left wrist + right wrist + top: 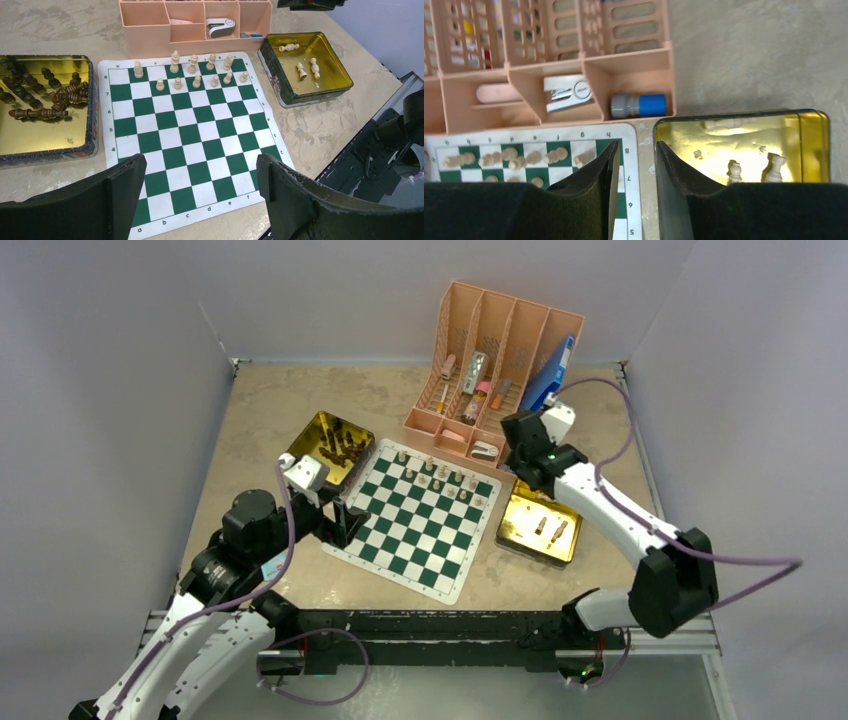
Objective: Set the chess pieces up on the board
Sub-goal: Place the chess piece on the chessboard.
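1. Step in hand looks like filling the pale side. The right gripper (pixel 634 146) hangs between the board (pixel 185 150) corner and the right tin (pixel 744 115), jaws slightly apart and empty.
2. Next move, probably: dip into that tin and pinch a lying piece.
3. The left gripper (pixel 200 162) is spread wide and empty over the board's near edge.
4. Counts: 11 pale pieces (pixel 197 81) on the far two rows and 3 in the right tin. The dark pieces (pixel 37 113) are heaped in the left tin (pixel 92 115), too jumbled to count.

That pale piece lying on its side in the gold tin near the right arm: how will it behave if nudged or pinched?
The lying pale piece looks round, so it would probably roll inside the glossy gold tin if nudged. It seems rigid and light; a pinch should hold, though its tapered profile might slip.
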### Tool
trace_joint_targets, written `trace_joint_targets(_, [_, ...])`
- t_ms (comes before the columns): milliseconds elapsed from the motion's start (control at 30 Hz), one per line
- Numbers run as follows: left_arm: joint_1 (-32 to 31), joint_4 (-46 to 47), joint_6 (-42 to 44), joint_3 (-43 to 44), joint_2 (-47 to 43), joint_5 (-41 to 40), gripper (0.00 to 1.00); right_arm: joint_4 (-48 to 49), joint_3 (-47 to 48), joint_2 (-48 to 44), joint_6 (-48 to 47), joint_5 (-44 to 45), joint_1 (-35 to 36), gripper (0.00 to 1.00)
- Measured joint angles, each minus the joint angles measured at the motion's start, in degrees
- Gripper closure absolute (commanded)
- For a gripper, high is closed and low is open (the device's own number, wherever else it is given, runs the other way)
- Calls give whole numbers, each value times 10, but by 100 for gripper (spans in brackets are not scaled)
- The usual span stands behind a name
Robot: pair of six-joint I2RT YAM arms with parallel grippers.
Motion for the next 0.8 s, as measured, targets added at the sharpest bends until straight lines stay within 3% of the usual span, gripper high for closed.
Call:
trace_joint_targets(200, [0, 0, 0, 0, -1, 2, 19, -34, -56, -65, 100, 23, -45, 59])
trace_joint_targets(433, [0, 0, 0, -3, -7, 5, 19, -64, -142, -65, 171, -1, -134, 56])
trace_joint_targets(800, [0, 0, 0, -4, -9, 6, 19, -80, -180, -64, 201, -79, -139, 58])
